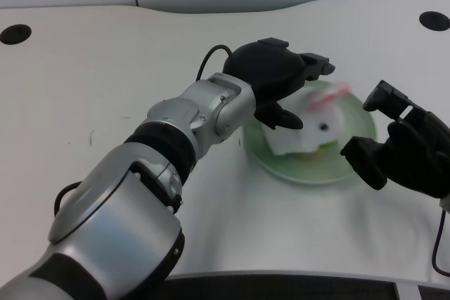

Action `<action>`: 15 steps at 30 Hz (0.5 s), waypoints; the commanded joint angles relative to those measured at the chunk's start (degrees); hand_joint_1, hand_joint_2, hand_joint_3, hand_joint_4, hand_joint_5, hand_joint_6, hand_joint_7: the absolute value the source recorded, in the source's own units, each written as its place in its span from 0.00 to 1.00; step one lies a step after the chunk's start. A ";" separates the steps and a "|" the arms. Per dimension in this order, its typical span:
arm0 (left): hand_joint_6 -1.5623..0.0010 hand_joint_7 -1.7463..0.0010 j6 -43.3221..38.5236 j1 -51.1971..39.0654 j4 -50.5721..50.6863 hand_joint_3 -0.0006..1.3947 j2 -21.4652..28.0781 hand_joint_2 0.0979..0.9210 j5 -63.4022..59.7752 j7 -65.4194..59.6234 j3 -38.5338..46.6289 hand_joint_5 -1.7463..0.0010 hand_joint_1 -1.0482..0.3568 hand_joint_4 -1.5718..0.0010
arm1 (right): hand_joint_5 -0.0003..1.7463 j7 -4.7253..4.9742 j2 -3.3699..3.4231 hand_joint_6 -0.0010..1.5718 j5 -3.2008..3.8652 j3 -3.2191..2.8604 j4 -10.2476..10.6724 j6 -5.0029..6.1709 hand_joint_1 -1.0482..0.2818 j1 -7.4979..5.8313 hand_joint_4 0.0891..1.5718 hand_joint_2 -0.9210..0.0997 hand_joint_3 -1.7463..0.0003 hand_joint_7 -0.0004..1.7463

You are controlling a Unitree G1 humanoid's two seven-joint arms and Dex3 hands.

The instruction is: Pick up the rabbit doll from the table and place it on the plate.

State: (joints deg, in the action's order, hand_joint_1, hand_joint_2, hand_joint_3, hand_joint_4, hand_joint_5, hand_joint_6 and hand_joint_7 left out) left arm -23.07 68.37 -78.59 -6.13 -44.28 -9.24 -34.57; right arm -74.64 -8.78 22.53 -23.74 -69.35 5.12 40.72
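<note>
Table (105, 68) white, plate (358, 145) green, rabbit doll (313, 128) inside

Doll: white plush rabbit doll (309, 130) with pink ear lining, one black eye dot, a yellow-green patch at its lower edge.
Plate: translucent pale green round plate (309, 171).
Hand: matte black left hand (278, 79) on a silver forearm (200, 114).
Table: plain white table (84, 82), with black round holes.

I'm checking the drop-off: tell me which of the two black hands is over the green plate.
The left hand, on the silver forearm reaching in from the picture's left, is over the plate beside the rabbit doll. The right hand sits off the plate's right edge.
</note>
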 commanded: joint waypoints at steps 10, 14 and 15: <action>0.88 0.96 -0.01 0.82 0.14 0.29 2.22 1.00 -1.02 -0.85 -1.44 0.81 0.19 0.96 | 1.00 -0.43 -0.68 0.52 0.58 -0.07 0.30 0.22 0.35 -0.20 0.65 0.00 0.97 1.00; 0.88 0.96 -1.12 0.90 0.29 0.30 3.53 1.00 -0.60 -1.09 -1.13 0.81 0.19 0.96 | 1.00 -0.29 -0.63 0.52 0.68 -0.22 0.24 0.30 0.35 -0.21 0.65 0.00 0.97 1.00; 0.88 0.96 -1.55 0.91 0.36 0.30 4.20 1.00 -0.13 -0.92 -0.65 0.81 0.19 0.96 | 1.00 -0.22 -0.65 0.52 0.65 -0.20 0.27 0.34 0.34 -0.22 0.65 0.00 0.97 1.00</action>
State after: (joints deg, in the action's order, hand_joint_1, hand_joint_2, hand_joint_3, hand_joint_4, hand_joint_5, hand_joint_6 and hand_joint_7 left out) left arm -24.03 68.37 -78.58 -3.27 -44.70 -9.63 -35.59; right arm -74.75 -8.78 22.54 -23.78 -69.34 5.11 40.72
